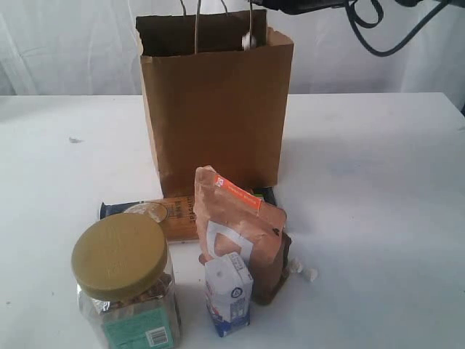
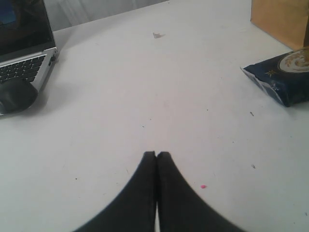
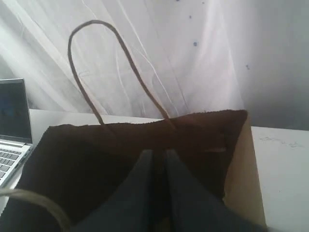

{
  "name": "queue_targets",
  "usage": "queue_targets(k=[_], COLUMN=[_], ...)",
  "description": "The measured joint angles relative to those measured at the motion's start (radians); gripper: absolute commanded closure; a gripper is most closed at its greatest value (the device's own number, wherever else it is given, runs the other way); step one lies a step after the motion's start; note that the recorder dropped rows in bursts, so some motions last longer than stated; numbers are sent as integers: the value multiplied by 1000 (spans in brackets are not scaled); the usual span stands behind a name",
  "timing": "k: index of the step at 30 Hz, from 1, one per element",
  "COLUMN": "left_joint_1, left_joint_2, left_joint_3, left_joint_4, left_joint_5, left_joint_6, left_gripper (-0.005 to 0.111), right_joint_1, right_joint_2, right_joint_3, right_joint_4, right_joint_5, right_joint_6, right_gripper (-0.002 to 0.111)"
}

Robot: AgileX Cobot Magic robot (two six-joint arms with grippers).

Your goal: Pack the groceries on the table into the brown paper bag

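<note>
The brown paper bag [image 1: 214, 109] stands upright in the upper middle of the exterior frame, at the far part of the white table [image 1: 378, 189]. Its mouth is open and two thin handles rise above the rim. The right gripper [image 3: 159, 155] hangs over that open mouth, above the bag's dark inside. Its fingers are all but pressed together, leaving only a narrow dark slit, and nothing shows in the slit. The left gripper [image 2: 157, 155] hovers over bare tabletop with its fingers pressed flat together, pinching nothing.

The groceries sit in a tight group in front of the bag, low in the exterior frame. The flat spaghetti packet [image 1: 145, 211] lies just before the bag's foot, its blue end toward the left. The brown orange-labelled pouch [image 1: 243, 225] leans in the lower middle, partly covering the packet. The small white-blue carton [image 1: 229, 294] stands upright against the pouch's front. The clear jar with olive-yellow lid [image 1: 125, 283] fills the lower left corner. A few white crumbs [image 1: 305, 273] lie just right of the pouch. The left wrist view also shows a laptop [image 2: 24, 48] and a dark mouse [image 2: 17, 94] on the table.
</note>
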Motion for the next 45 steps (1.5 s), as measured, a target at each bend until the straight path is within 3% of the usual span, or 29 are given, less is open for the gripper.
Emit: queue_targets(k=[9, 11, 12, 14, 22, 26, 29, 33, 37, 40, 45], left_joint_1=[0, 0, 0, 0, 0, 0, 0, 0, 0, 0, 0], left_joint_2=[0, 0, 0, 0, 0, 0, 0, 0, 0, 0, 0], left_joint_3=[0, 0, 0, 0, 0, 0, 0, 0, 0, 0, 0], left_joint_4=[0, 0, 0, 0, 0, 0, 0, 0, 0, 0, 0], left_joint_5=[0, 0, 0, 0, 0, 0, 0, 0, 0, 0, 0], left_joint_6=[0, 0, 0, 0, 0, 0, 0, 0, 0, 0, 0], left_gripper=[107, 107, 107, 107, 107, 107, 107, 107, 107, 107, 107], right_joint_1=[3, 3, 3, 5, 5, 5, 5, 5, 21, 26, 26], right_joint_2=[-4, -20, -30, -88, -380, -483, -469, -377, -279, -236, -181], right_joint_3=[0, 0, 0, 0, 59, 243, 445, 720, 759, 762, 763], right_joint_4=[-7, -29, -44, -145, -769, -849, -849, -693, -431, -337, -286], right_joint_5=[63, 119, 146, 259, 526, 659, 620, 360, 246, 189, 76], right_joint_6=[0, -2, -2, -2, 266, 298, 288, 160, -89, -180, -167], right_gripper=[88, 90, 96, 108, 108, 108, 108, 107, 88, 77, 73])
